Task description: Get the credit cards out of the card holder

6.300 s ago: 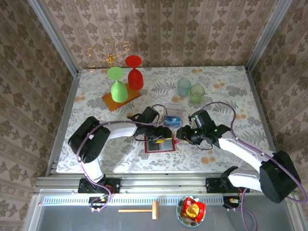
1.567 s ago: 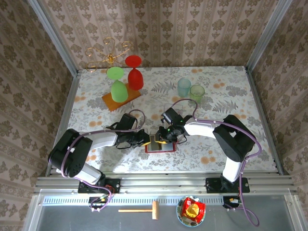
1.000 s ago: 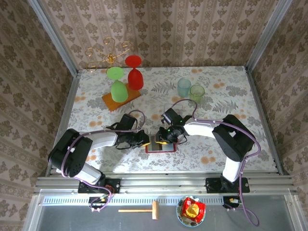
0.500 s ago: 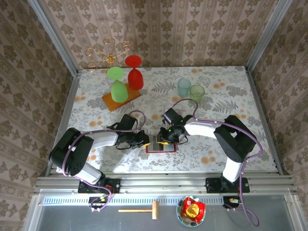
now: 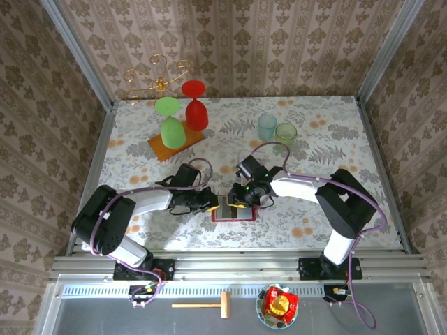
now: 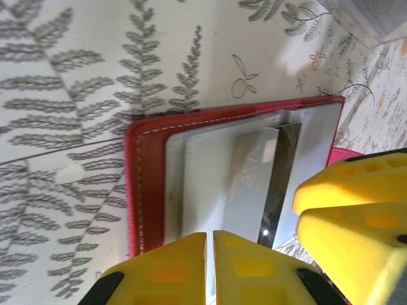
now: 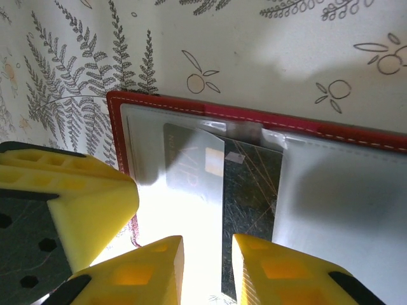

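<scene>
The red card holder [image 5: 236, 216] lies open on the table near the front. Its grey clear pockets face up in the left wrist view [image 6: 137, 190] and the right wrist view [image 7: 254, 117]. A black credit card [image 7: 251, 190] sticks partly out of the middle pocket, its dark strip [image 6: 280, 178] showing. My left gripper [image 5: 211, 204] is shut, its tips [image 6: 210, 236] resting on the holder's left pocket. My right gripper [image 5: 241, 200] hovers low over the card's edge, its jaws [image 7: 206, 244] a little apart, with nothing clamped between them.
An orange wooden board [image 5: 162, 148] at the back left carries an upturned green glass [image 5: 170, 124] and a red one [image 5: 195, 103]. A gold wire rack [image 5: 158, 75] stands behind it. Two pale tumblers [image 5: 267, 125] [image 5: 285, 132] stand at the back right.
Both grippers stay on the holder. The right arm's elbow has drifted slightly to the right.
</scene>
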`<move>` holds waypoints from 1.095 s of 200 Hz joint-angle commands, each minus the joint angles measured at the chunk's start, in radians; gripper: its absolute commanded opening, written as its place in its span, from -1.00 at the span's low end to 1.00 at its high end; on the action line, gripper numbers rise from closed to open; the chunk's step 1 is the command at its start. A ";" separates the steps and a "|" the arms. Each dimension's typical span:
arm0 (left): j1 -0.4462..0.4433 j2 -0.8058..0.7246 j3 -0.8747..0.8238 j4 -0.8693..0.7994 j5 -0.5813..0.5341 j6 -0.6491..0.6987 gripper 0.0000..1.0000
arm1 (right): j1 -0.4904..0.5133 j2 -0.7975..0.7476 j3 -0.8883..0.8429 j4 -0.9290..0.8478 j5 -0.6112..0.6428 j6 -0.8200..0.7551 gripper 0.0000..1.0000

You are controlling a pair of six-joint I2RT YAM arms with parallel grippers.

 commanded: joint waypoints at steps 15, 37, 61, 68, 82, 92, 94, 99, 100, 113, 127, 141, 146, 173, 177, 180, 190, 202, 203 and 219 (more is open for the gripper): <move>-0.023 -0.007 0.041 -0.020 0.011 0.022 -0.80 | -0.015 -0.035 -0.033 0.021 -0.019 0.026 -0.47; -0.036 0.011 0.062 -0.043 0.006 0.039 -0.85 | -0.019 -0.045 -0.045 0.028 -0.020 0.030 -0.47; -0.042 0.037 0.082 -0.085 -0.011 0.061 -0.89 | -0.026 -0.050 -0.059 0.039 -0.023 0.035 -0.47; -0.044 0.046 0.085 -0.087 -0.012 0.063 -0.91 | -0.027 -0.051 -0.064 0.041 -0.024 0.035 -0.47; -0.043 0.057 0.087 -0.089 -0.011 0.065 -0.92 | -0.031 -0.048 -0.071 0.052 -0.031 0.040 -0.47; -0.045 0.062 0.089 -0.090 -0.010 0.067 -0.93 | -0.034 -0.045 -0.079 0.061 -0.038 0.041 -0.47; -0.045 0.063 0.090 -0.092 -0.010 0.067 -0.93 | -0.034 -0.045 -0.079 0.062 -0.039 0.041 -0.47; -0.045 0.066 0.091 -0.092 -0.010 0.068 -0.93 | -0.035 -0.043 -0.080 0.066 -0.042 0.043 -0.47; -0.045 0.066 0.092 -0.093 -0.010 0.068 -0.93 | -0.036 -0.041 -0.081 0.066 -0.043 0.043 -0.47; -0.045 0.071 0.092 -0.097 -0.010 0.070 -0.93 | -0.037 -0.035 -0.085 0.071 -0.046 0.042 -0.47; -0.047 0.076 0.093 -0.102 -0.012 0.071 -0.93 | -0.038 -0.032 -0.088 0.076 -0.049 0.043 -0.47; -0.047 0.080 0.094 -0.107 -0.014 0.074 -0.93 | -0.039 -0.028 -0.091 0.080 -0.050 0.042 -0.47; -0.047 0.083 0.094 -0.109 -0.014 0.073 -0.93 | -0.040 -0.027 -0.092 0.080 -0.051 0.043 -0.47; -0.047 0.091 0.094 -0.118 -0.017 0.075 -0.93 | -0.042 -0.023 -0.099 0.088 -0.051 0.043 -0.47; -0.047 0.091 0.095 -0.119 -0.017 0.075 -0.94 | -0.043 -0.021 -0.101 0.089 -0.051 0.043 -0.47; -0.047 0.092 0.095 -0.121 -0.018 0.076 -0.94 | -0.043 -0.021 -0.101 0.089 -0.050 0.043 -0.47; -0.047 0.093 0.097 -0.125 -0.019 0.076 -0.94 | -0.043 -0.020 -0.103 0.089 -0.051 0.043 -0.47; -0.046 0.091 0.098 -0.130 -0.021 0.078 -0.94 | -0.043 -0.018 -0.105 0.092 -0.049 0.043 -0.47; -0.046 0.091 0.099 -0.130 -0.021 0.078 -0.94 | -0.043 -0.019 -0.105 0.092 -0.049 0.043 -0.47; -0.047 0.092 0.100 -0.136 -0.024 0.080 -0.94 | -0.044 -0.014 -0.108 0.099 -0.052 0.043 -0.47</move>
